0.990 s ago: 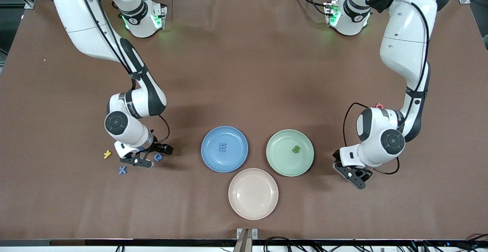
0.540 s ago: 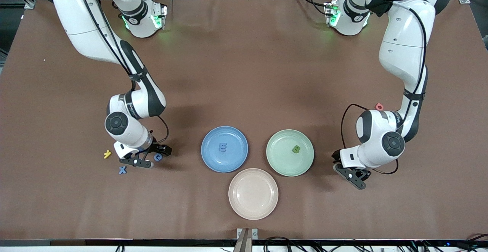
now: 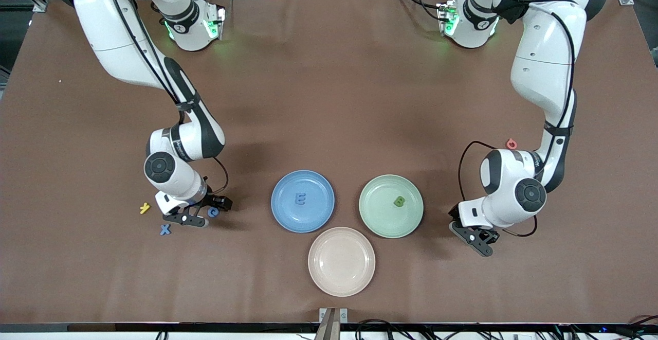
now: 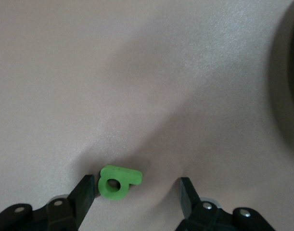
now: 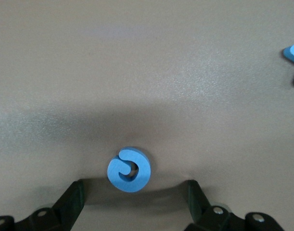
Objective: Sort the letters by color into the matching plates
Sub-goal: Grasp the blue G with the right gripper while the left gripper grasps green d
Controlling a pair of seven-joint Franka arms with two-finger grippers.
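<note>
Blue plate (image 3: 303, 201) as landmark, mid-table; blue E (image 3: 300, 199) lying in it. Mint green plate (image 3: 391, 206) just beside, toward left arm's end, holding green B (image 3: 399, 201). Cream-pink plate (image 3: 341, 261) nearer the front camera, tucked between the two.

Blue curled letter (image 5: 129, 169) on the table toward right arm's end from blue plate, near it but apart. Right gripper (image 3: 204, 214) low around that letter, fingers (image 5: 72, 199) spread wide on either side, not touching (clear gap both sides in right wrist view). Blue X (image 3: 165, 229) further toward the same end, slightly nearer the camera. Yellow letter (image 3: 145, 208) further out still.

Green ringed letter (image 4: 117, 181) on the table well past the mint plate from blue plate, toward left arm's end. Left gripper (image 3: 473, 237) down at it, fingers (image 4: 85, 195) apart, letter sitting right against one finger, wide gap to the other; no pinch visible.

Red letter (image 3: 511, 143) farther from camera, beside left arm's forearm.
</note>
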